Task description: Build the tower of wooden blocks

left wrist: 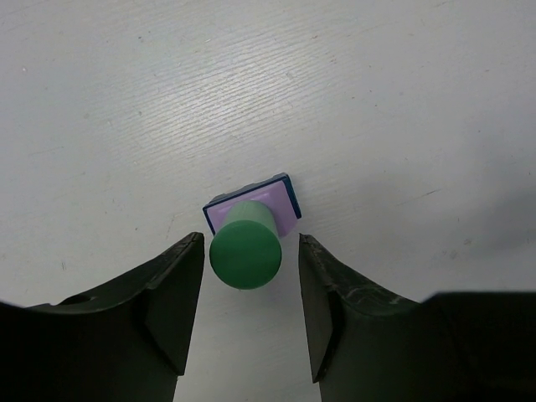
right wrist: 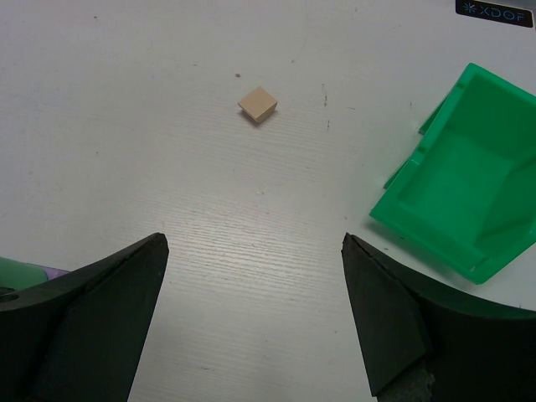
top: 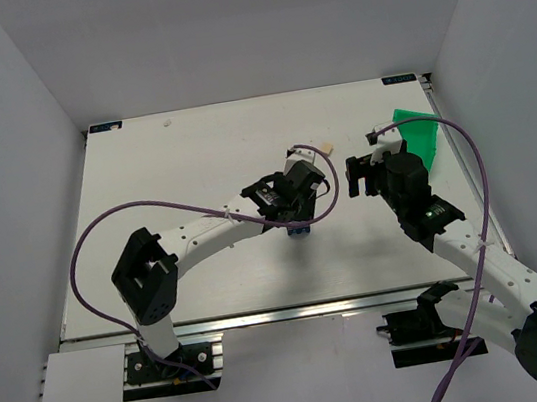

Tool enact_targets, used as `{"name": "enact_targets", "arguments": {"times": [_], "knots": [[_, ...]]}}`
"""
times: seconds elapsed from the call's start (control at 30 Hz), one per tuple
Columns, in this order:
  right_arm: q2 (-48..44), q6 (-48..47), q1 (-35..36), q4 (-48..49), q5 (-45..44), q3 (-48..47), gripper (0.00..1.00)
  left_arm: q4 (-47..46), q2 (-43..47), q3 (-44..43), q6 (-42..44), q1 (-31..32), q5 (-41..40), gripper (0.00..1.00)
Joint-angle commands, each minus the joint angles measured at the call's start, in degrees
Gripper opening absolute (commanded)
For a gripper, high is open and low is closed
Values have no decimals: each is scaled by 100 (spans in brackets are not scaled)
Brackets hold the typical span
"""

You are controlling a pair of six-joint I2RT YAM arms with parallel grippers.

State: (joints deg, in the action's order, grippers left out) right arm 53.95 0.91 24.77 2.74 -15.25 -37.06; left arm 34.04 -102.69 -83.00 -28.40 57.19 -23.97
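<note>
We see the left tool (left wrist: 251,244) open, jaws flanking the mint green cylinder (left wrist: 244,254) without touching it; the cylinder stands on a lilac block (left wrist: 281,204) atop a dark blue block (left wrist: 291,189) on the worktop (left wrist: 352,92). Our right tool (right wrist: 253,244) gapes wide, empty; a beige block (right wrist: 258,105) lies ahead, apart from the green bin (right wrist: 456,180)

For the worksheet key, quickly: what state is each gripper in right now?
Left gripper: open, fingers either side of the green cylinder, not gripping it.
Right gripper: open, holding nothing.
</note>
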Motion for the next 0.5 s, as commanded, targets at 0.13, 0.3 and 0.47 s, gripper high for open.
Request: {"name": "enact_targets", "arguments": {"times": [0.13, 0.3, 0.47], "knots": [[-25, -56, 1, 209, -5, -47, 89, -249, 338, -50, 89, 38, 269, 62], [-43, -56, 1, 209, -5, -56, 89, -284, 391, -14, 89, 38, 314, 63], [-52, -56, 1, 192, -5, -56, 89, -214, 364, -58, 89, 38, 235, 63]]}}
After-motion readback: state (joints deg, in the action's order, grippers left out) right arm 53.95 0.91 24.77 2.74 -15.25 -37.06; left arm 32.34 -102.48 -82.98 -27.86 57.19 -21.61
